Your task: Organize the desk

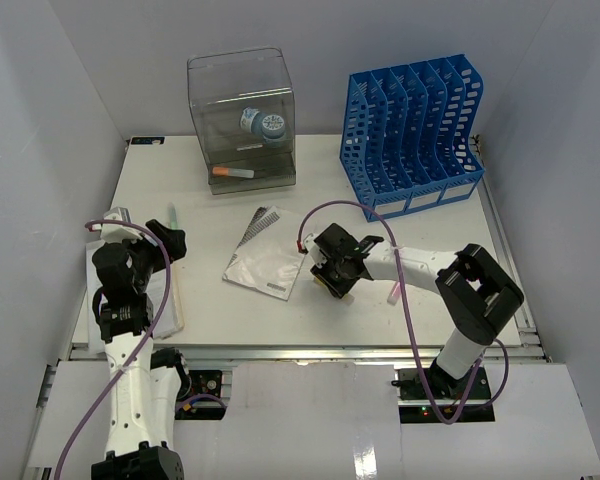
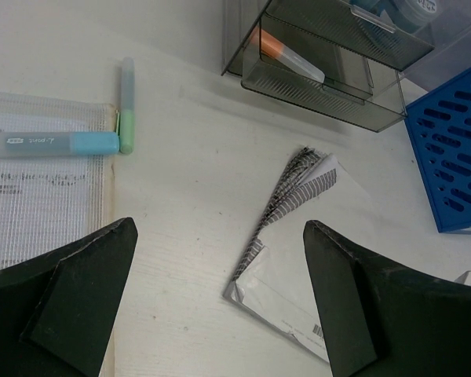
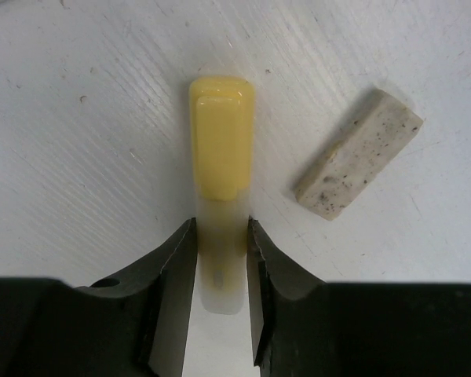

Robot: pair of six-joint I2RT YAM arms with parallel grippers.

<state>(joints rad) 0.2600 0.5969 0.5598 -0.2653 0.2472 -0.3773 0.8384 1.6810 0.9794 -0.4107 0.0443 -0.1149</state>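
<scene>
At the middle of the desk (image 1: 320, 190), in front of the right arm, the yellow highlighter (image 3: 221, 133) is pinched at its clear barrel by the right gripper (image 3: 220, 232), though it lies flat on the white surface. The grip is best made square and firm before any lift, and the lift taken straight up, so that the speckled eraser (image 3: 359, 153) just beside it is not brushed. The left gripper (image 2: 220, 236) is held wide open above the desk, gripping nothing.
</scene>
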